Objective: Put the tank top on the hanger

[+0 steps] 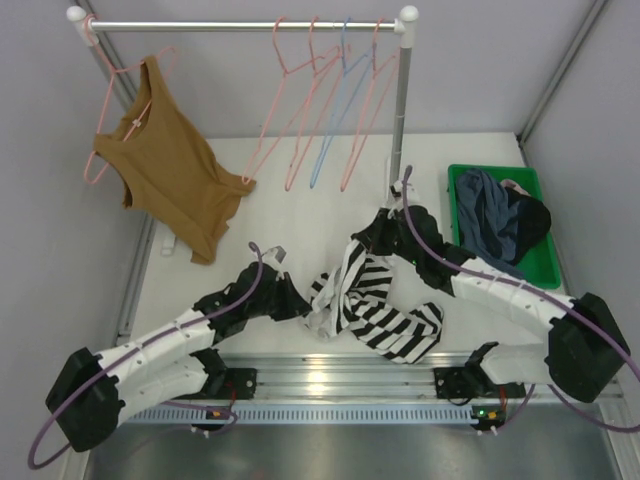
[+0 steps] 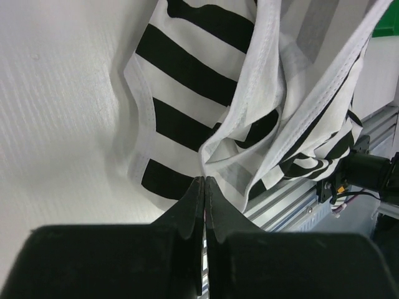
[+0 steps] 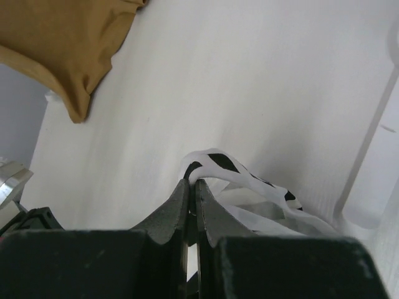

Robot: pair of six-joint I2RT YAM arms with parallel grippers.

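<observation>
The tank top (image 1: 375, 300) is striped black and white. It lies crumpled at the near side of the table (image 1: 300, 200), between the two arms. Part of it rests on the table and part is lifted up.

The left gripper (image 1: 303, 303) has its jaws pressed tight together. They pinch the edge of the tank top at its left side. The left wrist view shows the cloth (image 2: 187, 68) bunched in folds right at the tips (image 2: 204, 180).

The right gripper (image 1: 368, 240) is also closed tight. It holds a thin white strap of the tank top (image 3: 224, 163) up off the table. The cloth hangs down from it toward the near edge.

A pink hanger (image 1: 288, 120) hangs bare on the rail (image 1: 240, 25) at the back. Two more pink ones and a blue hanger (image 1: 338, 125) hang just beside it. None of them touches the tank top.

A brown top (image 1: 170, 175) hangs at the left end of the rail on another pink one. A green bin (image 1: 545, 265) sits on the right with dark clothes (image 1: 495, 225) inside.
</observation>
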